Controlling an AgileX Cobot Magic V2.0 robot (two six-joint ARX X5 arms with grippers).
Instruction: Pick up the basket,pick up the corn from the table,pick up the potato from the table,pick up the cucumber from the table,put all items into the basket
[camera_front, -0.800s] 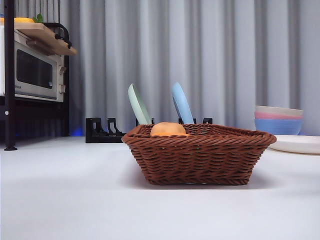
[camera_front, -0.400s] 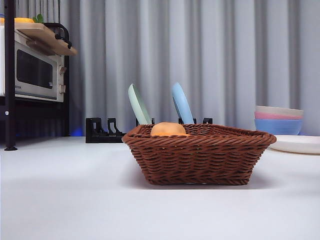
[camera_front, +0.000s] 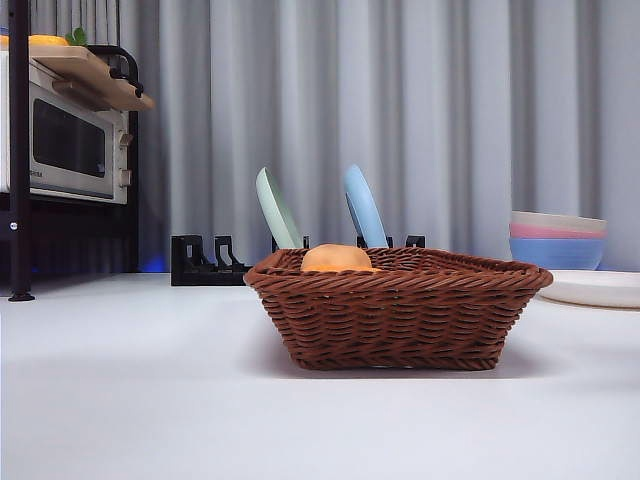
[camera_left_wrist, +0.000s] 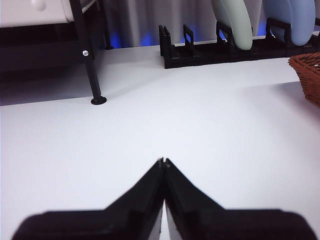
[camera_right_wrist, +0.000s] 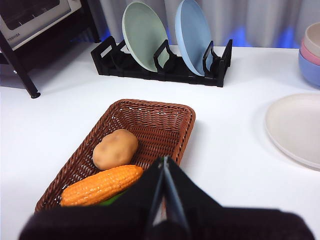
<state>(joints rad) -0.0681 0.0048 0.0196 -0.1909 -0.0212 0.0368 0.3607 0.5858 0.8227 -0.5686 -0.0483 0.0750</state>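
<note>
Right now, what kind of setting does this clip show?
Probably a mock kitchen counter: a toaster oven on a rack, plates standing in a black dish rack, stacked bowls, and a basket of vegetables.

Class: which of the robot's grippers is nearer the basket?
Right. The right gripper hangs back from the basket and well higher than it; the left gripper is off to its side over bare table.

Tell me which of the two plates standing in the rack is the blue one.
The blue plate stands in the rack on the side toward the stacked bowls; the pale green plate stands on the side toward the toaster oven.
</note>
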